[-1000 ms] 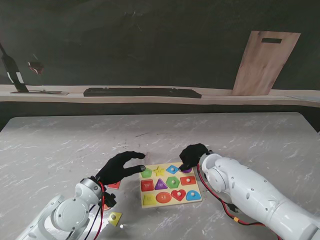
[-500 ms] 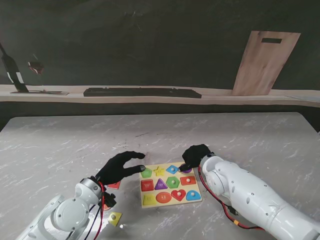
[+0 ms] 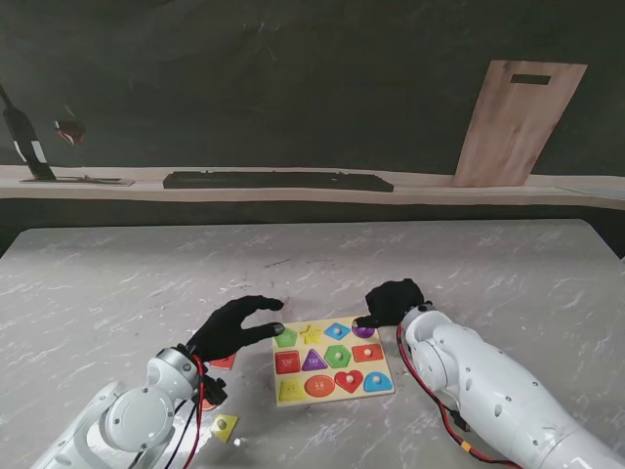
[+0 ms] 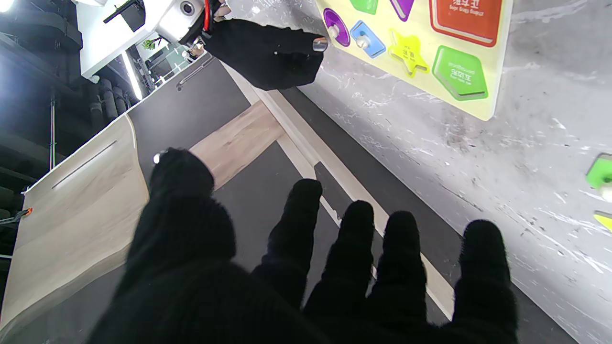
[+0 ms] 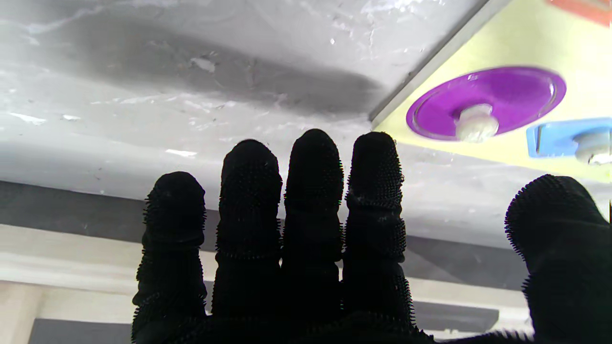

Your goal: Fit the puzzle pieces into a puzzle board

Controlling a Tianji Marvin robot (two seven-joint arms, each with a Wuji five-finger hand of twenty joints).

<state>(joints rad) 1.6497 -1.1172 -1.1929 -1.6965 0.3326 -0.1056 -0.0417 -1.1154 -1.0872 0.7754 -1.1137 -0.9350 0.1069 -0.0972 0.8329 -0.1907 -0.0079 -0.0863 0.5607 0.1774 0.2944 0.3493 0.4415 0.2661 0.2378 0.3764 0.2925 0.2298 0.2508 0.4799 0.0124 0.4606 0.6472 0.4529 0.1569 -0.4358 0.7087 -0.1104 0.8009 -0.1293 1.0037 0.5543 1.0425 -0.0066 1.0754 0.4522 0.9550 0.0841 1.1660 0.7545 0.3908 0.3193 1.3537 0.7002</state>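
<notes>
Our right hand point(image 3: 393, 301) hovers empty, fingers apart, just off the puzzle board's point(image 3: 332, 357) far right corner beside the seated purple oval point(image 5: 485, 102). Our left hand point(image 3: 234, 327) is spread beside the board. A loose yellow piece point(image 3: 225, 425) lies on the counter point(image 3: 146, 283) — we should lift by its knob and lower flat.

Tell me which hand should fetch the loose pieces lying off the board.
Left. The loose yellow piece and red piece lie on the left hand's side of the puzzle board. That hand is open. The right hand is across the board.
</notes>
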